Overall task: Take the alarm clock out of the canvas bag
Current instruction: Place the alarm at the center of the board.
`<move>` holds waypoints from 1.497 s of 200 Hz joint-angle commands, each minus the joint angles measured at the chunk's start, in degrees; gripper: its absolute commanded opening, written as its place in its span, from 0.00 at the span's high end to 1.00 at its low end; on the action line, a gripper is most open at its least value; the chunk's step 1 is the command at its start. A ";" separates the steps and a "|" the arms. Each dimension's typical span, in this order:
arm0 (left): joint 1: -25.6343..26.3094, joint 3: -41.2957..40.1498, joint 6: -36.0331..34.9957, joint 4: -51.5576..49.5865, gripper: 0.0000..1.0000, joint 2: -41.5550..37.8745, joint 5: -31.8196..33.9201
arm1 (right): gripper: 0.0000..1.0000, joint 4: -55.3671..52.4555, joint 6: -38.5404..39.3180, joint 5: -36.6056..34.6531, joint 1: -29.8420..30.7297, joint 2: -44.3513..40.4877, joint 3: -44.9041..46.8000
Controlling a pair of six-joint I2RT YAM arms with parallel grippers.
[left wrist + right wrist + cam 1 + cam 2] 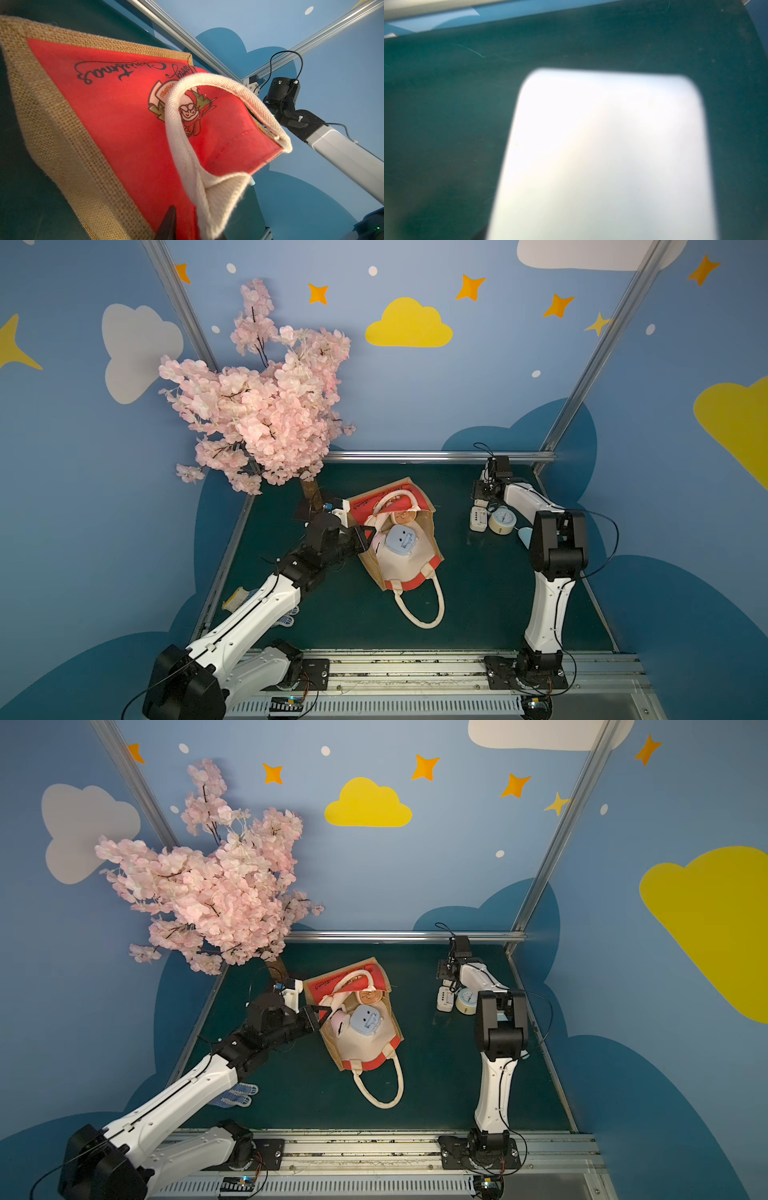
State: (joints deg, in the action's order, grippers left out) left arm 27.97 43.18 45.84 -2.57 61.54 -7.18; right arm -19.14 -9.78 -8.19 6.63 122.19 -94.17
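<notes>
Here the green worktop (478,593) carries the canvas bag (432,539) near its middle, mouth open upward, one cream handle (419,605) spread toward the near edge; the left gripper (365,537), nearly closed, pinches the bag's rim by the other handle. The right gripper (480,502) hangs near the far right corner just above a white boxy alarm clock (478,519) outside the bag, and it is more than half open, though I cannot tell exactly how wide it stands. A round clock (503,521) sits just beside it, while a light blue item (400,541) and a pink item (377,542) lie inside the bag.
</notes>
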 commanded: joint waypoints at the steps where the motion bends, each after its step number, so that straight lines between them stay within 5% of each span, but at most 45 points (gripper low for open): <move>1: -0.43 -1.01 -0.36 -0.57 0.76 -1.62 0.73 | 0.25 -2.21 -0.37 0.22 0.14 -1.94 0.94; 91: -0.46 -1.96 -0.14 -0.86 0.76 -3.66 1.30 | 0.18 -3.31 -2.14 -2.01 0.19 -4.65 0.10; 170: -0.45 -1.87 -0.06 -0.68 0.76 -3.57 1.03 | 0.18 1.50 -5.18 0.21 0.40 -14.25 8.32; 236: -0.45 -1.52 -0.41 -1.12 0.76 -4.03 1.07 | 0.19 7.30 -10.25 3.55 2.72 -28.28 24.86; 299: -0.46 -1.76 0.21 -0.60 0.76 -3.27 0.59 | 0.19 11.93 -13.43 -0.57 11.52 -44.77 41.52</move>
State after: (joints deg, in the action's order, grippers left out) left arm 27.86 41.54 45.87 -3.03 58.43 -6.83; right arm -10.44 -20.78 -6.44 15.07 82.96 -57.34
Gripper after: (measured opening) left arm 0.239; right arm 0.811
